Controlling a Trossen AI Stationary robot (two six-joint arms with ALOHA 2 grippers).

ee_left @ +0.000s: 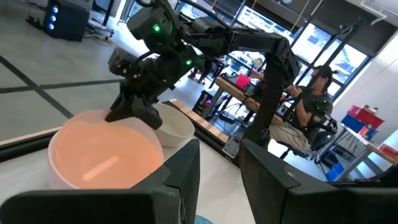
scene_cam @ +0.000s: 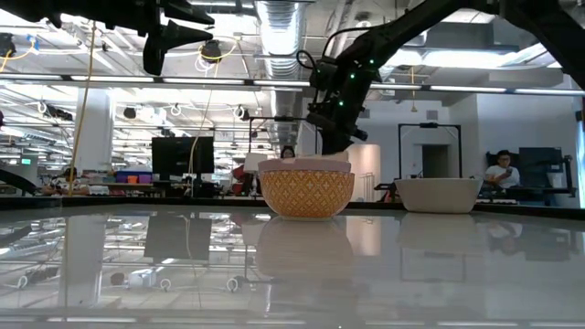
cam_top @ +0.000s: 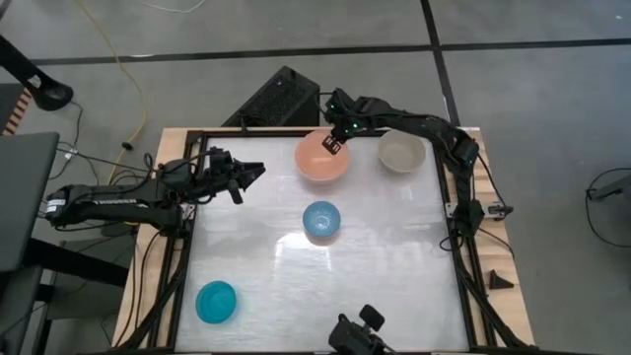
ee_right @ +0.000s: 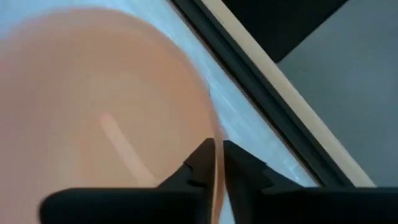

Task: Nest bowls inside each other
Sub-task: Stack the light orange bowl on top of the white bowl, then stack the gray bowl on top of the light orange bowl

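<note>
A large pale pinkish-white bowl [scene_cam: 304,165] sits nested in the salmon-orange bowl [scene_cam: 306,194], which stands on the table at the far middle. My right gripper [cam_top: 335,146] is at the far right part of their rim, slightly open around it. To its right stands the grey-white bowl [cam_top: 401,151]. The light blue bowl [cam_top: 321,219] stands at the table's middle and the turquoise bowl [cam_top: 216,302] at the near left. My left gripper [cam_top: 258,170] hangs open in the air left of the nested pair, pointing at it. My right gripper has the pale bowl's thin rim [ee_right: 210,121] between its two fingers, one finger inside the bowl and one outside, at the far right of the rim. The fingers slant down from above and from the far right. The bowl rests upright inside the salmon-orange one.
A black frame [cam_top: 449,212] runs round the glossy white tabletop. A camera mount [cam_top: 360,330] stands at the near edge. Free tabletop lies between the light blue and grey-white bowls. A seated person [scene_cam: 502,174] shows in the room beyond the table.
</note>
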